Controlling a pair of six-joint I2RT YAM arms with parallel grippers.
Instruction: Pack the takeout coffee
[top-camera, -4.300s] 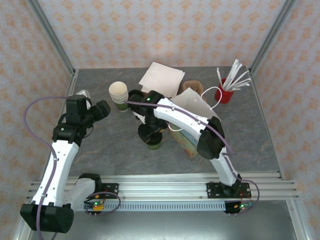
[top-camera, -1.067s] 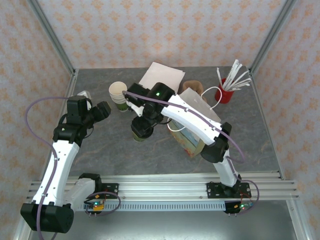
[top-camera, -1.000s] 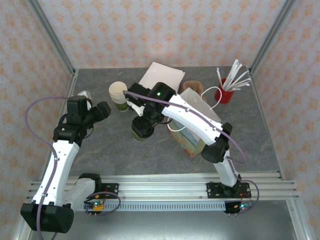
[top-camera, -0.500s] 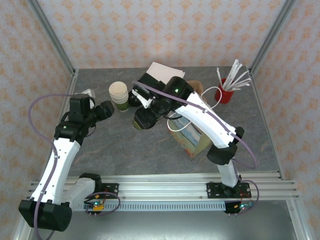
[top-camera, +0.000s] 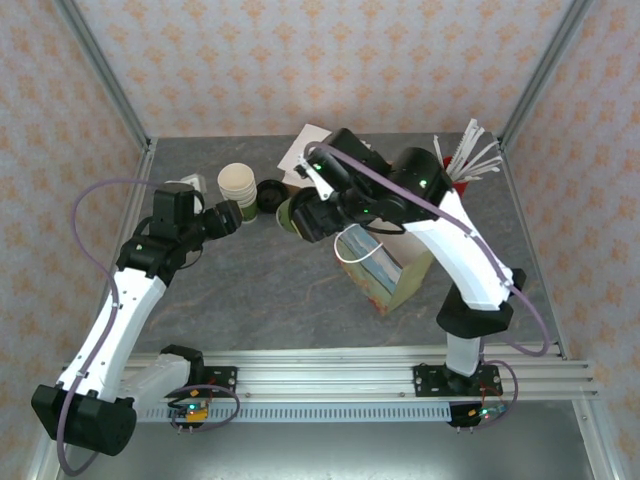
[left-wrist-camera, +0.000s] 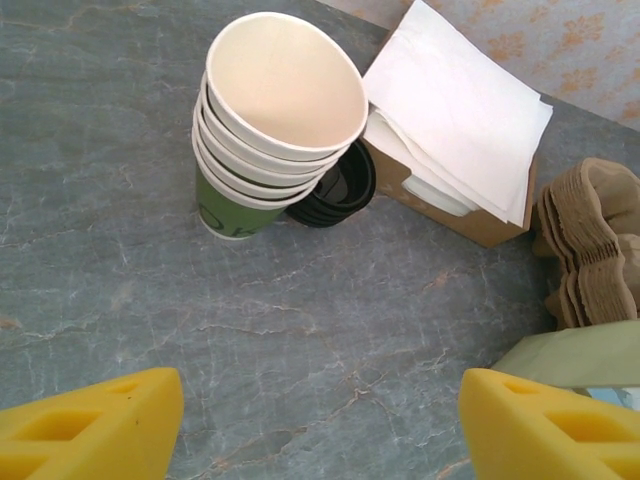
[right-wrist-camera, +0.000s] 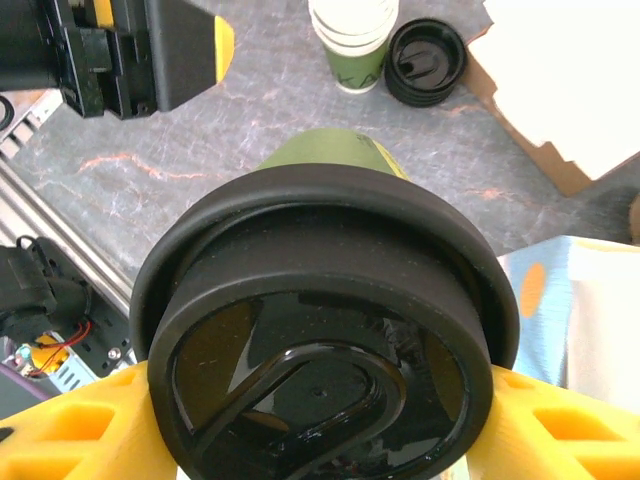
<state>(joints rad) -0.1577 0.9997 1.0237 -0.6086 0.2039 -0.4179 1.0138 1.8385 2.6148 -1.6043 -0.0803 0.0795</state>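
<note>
The right jaws are clamped on the takeout coffee (top-camera: 297, 213), with a yellow finger (right-wrist-camera: 70, 425) on each side of it. They hold it tilted above the worktop (top-camera: 250, 290), just left of the paper bag (top-camera: 385, 270) and near the bag's top. Farther left of the bag stands the stack of lidless cups (left-wrist-camera: 275, 120), with loose black lids (left-wrist-camera: 335, 190) just beside it on the bag's side. The left jaws, beyond the cups from the bag, are wide apart and hold nothing.

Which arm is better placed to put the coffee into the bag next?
Right. The right pincer is shut on the takeout coffee, close beside the paper bag. The left pincer is open and empty, facing the stack of cups.
</note>
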